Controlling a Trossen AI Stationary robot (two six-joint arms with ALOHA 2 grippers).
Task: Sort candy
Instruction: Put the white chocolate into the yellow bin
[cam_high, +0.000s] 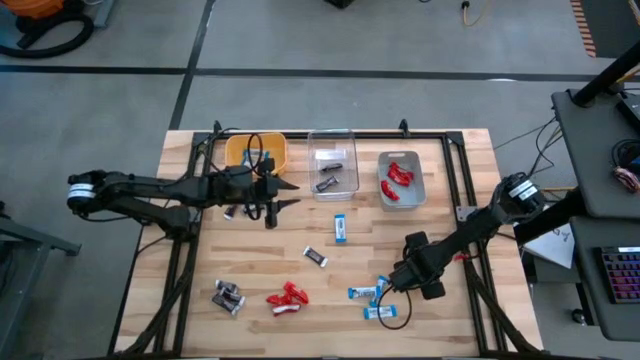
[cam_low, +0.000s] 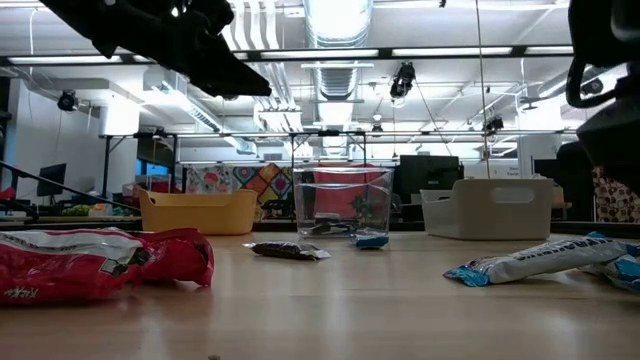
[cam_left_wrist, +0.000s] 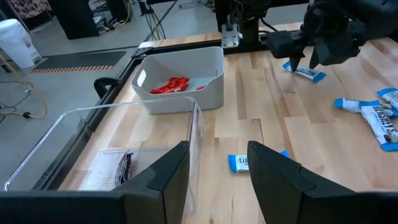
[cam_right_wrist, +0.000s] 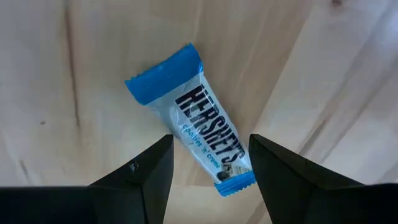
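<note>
Wrapped candy lies scattered on the wooden table. In the high view I see a blue-and-white piece (cam_high: 341, 228), a dark brown piece (cam_high: 315, 257), a brown heap (cam_high: 229, 297), red pieces (cam_high: 286, 298) and three blue-and-white ones (cam_high: 366, 293) near the right gripper. My right gripper (cam_high: 386, 288) points down, open, its fingers standing on either side of one blue-and-white candy (cam_right_wrist: 193, 137) without touching it. My left gripper (cam_high: 288, 194) hovers open between the yellow bin (cam_high: 256, 152) and the clear bin (cam_high: 333, 160); in its wrist view the left gripper (cam_left_wrist: 217, 168) holds nothing.
The clear bin (cam_left_wrist: 124, 143) holds dark brown candy, and the grey bin (cam_high: 401, 178) holds red candy (cam_left_wrist: 169, 85). All three bins stand in a row along the table's far side. A black frame runs round the table. Two candies lie in the middle, between the arms.
</note>
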